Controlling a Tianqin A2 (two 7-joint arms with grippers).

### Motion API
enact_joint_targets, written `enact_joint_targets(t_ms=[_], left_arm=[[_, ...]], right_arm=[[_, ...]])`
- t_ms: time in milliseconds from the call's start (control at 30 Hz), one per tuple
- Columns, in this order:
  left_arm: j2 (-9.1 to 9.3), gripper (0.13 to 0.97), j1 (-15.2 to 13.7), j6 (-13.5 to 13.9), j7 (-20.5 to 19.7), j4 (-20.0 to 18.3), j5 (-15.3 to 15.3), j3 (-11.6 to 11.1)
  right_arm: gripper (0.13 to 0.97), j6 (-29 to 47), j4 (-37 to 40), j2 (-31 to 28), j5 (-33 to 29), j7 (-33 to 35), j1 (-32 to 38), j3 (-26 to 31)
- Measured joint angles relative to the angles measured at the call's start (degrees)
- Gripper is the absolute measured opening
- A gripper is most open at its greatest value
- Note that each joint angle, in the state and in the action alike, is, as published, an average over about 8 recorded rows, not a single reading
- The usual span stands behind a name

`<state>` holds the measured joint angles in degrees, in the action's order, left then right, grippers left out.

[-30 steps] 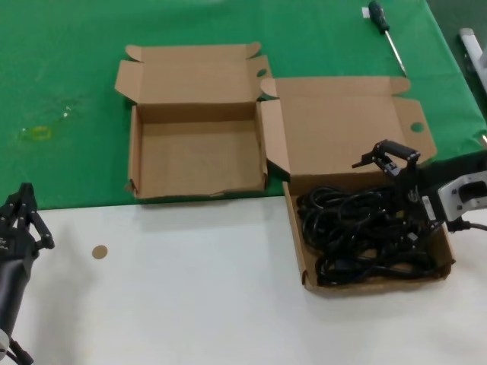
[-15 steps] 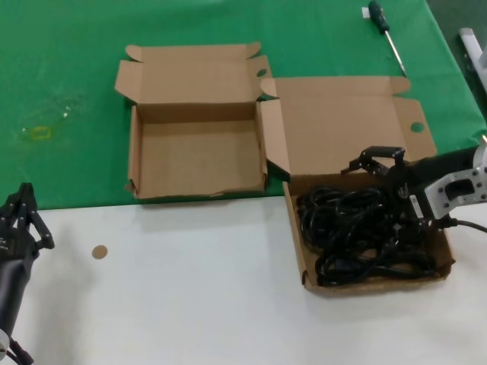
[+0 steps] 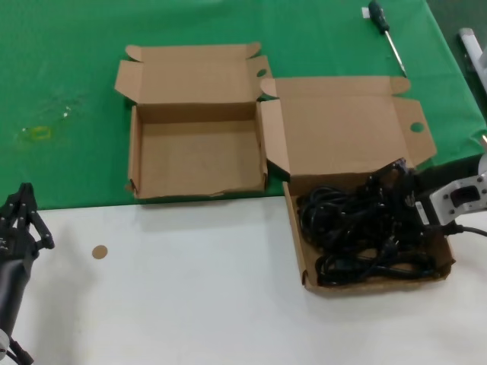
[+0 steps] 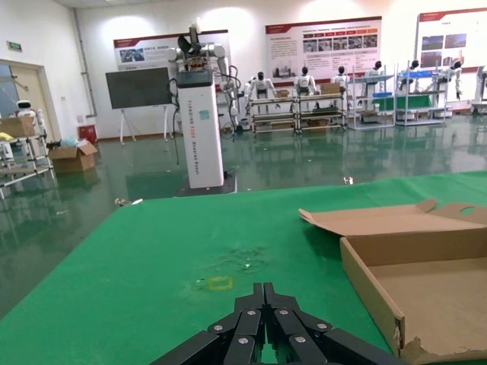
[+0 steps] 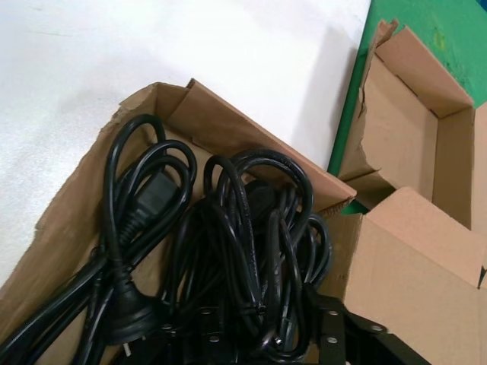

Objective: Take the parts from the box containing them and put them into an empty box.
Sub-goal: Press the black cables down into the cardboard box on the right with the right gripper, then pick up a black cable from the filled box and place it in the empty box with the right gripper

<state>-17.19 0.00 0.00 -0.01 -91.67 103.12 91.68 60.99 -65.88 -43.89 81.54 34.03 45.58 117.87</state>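
1 change: right gripper (image 3: pixel 401 185) dropped into the cords (image 3: pixel 365 228) at 3 o'clock, grip state unclear; narrow box (image 3: pixel 196 158) still bare.

Even bright overhead light, soft short shadows beside the boxes, mild softness throughout, glare on distant hall floor

We cannot make out the right gripper (image 3: pixel 399 186): its black tips merge with the black cords (image 3: pixel 364 228) piled in the wider box (image 3: pixel 298 243). We cannot separate one cord bundle from the next. The right arm (image 3: pixel 456 194) and the left arm (image 3: pixel 15 258) are cut by the head view's edges. The screwdriver (image 3: pixel 384 30) is cut off at its handle end.
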Motion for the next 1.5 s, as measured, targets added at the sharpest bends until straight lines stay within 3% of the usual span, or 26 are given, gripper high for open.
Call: enact_joint_targets(t_ms=[133,400,700,1033,1500], left_arm=[[0.00,0.152,0.0,0.0,0.0,0.0,0.0,0.0],[0.00,0.152,0.0,0.0,-0.1,0.0,0.0,0.0],[0.00,0.152,0.0,0.0,0.0,0.0,0.0,0.0],[0.00,0.152,0.0,0.0,0.0,0.0,0.0,0.0],[0.00,0.152,0.0,0.0,0.0,0.0,0.0,0.0]], right_arm=[[0.438,0.6,-0.8,-0.8,-0.1,-1.1,-0.2,0.0],[0.274,3.1,-3.1,-2.4,0.1,-5.4,0.2,-0.3],[0.243,6.4,-4.0,-1.3,1.5,-12.4,3.6,-0.7],[0.242,5.4,-1.4,5.8,1.1,-17.6,8.9,0.7],[0.241,-4.3,3.9,19.5,-2.5,-19.2,11.9,3.8]])
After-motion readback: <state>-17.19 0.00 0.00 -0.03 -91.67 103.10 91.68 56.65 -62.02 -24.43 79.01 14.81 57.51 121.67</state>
